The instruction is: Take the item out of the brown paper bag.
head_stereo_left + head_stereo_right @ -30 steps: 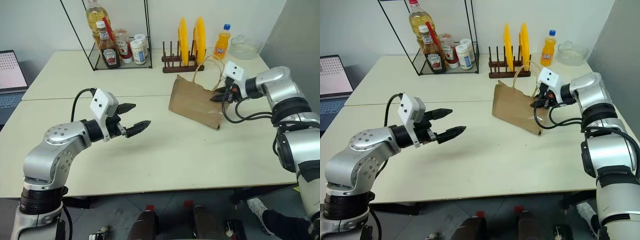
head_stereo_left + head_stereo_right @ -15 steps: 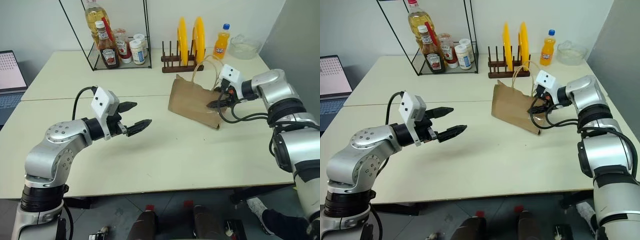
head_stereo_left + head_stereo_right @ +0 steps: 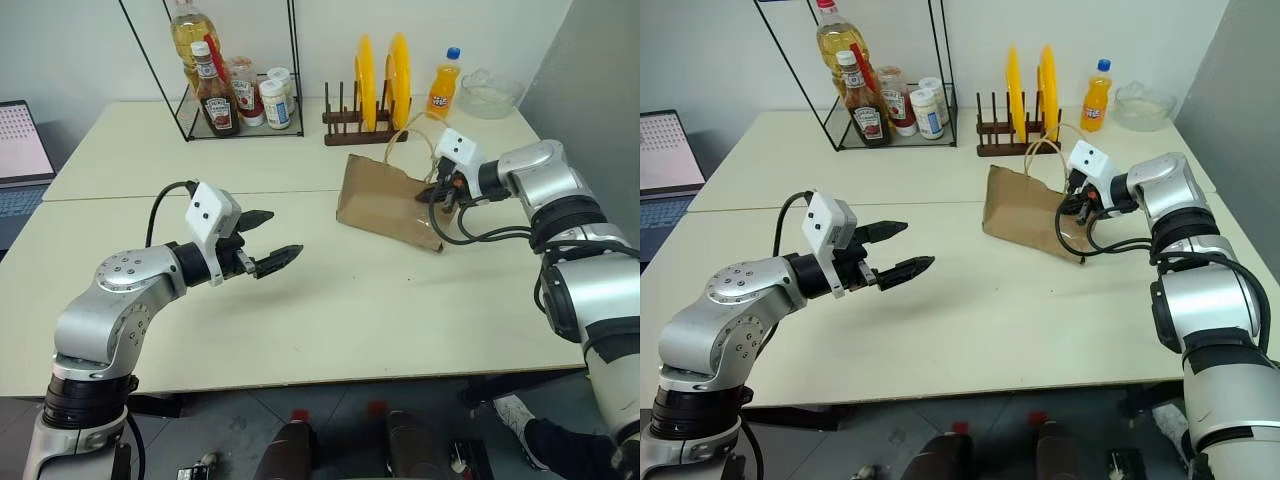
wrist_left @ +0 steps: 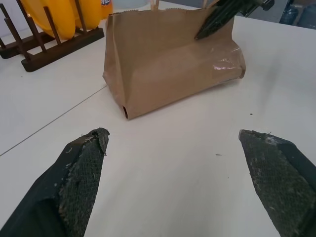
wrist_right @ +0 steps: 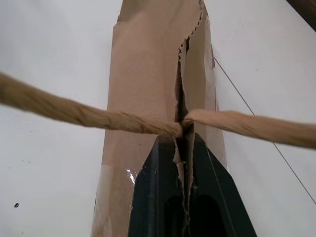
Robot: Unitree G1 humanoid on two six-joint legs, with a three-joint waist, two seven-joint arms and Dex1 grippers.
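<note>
The left gripper [image 3: 272, 241] is hanging above the bare counter [image 3: 330, 300] at about eight o'clock in the head views, its arm bent at the elbow and the wrist pointing roughly level toward the three o'clock side, with the jaws released and spread wide around nothing. The right gripper [image 3: 436, 194] is reaching in from the three o'clock side, forearm stretched across the counter and wrist tipped downward, its jaws clenched on the torn top edge of the brown paper bag [image 3: 385, 203]; in the right wrist view the two black fingers [image 5: 158, 197] are sitting pressed against the paper on either side of the ragged rim, just under a twisted handle [image 5: 89, 116]. One bag is lying tilted on the counter at about two o'clock, its two loop handles rising toward the right gripper. The item itself is hidden, so whether it is lying inside the bag cannot be told. Beyond the bag, at twelve o'clock, one wooden rack [image 3: 355, 128] is holding two yellow plates [image 3: 382, 82]; one orange soda bottle [image 3: 444, 85] is standing at one o'clock beside one clear bowl [image 3: 489, 95]. At eleven o'clock one wire stand [image 3: 240, 70] is holding several bottles and jars, too crowded to count
</note>
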